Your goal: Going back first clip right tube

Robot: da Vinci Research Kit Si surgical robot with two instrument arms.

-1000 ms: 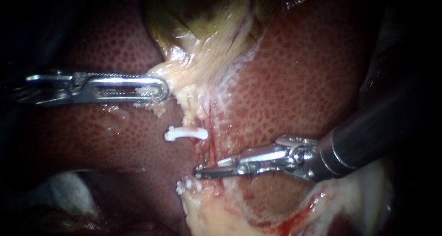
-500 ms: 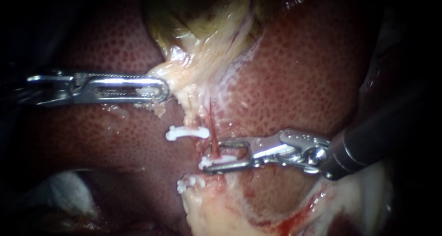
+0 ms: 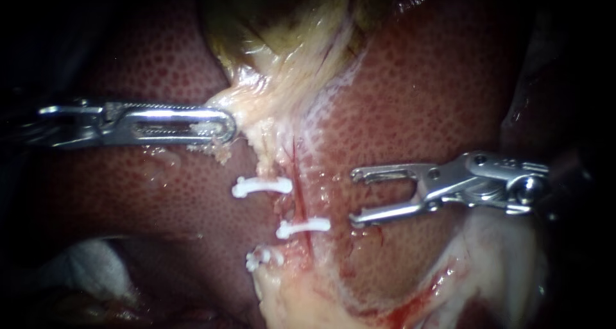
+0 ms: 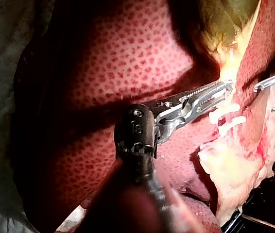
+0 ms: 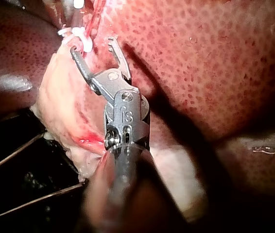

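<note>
- The left instrument (image 3: 221,125): jaws clamped on pale tissue (image 3: 260,104).
- The right instrument (image 3: 354,197): jaws apart, empty, just beside the middle clip (image 3: 303,226) on the tube (image 3: 296,172).
- The liver (image 3: 410,111) lies beneath.

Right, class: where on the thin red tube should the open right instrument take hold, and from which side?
Likely the bare stretch of the red tube just above the middle clip, approached from the view's right: the tube runs upright over the liver, and the right instrument faces it with jaws open, so they could straddle it.
</note>
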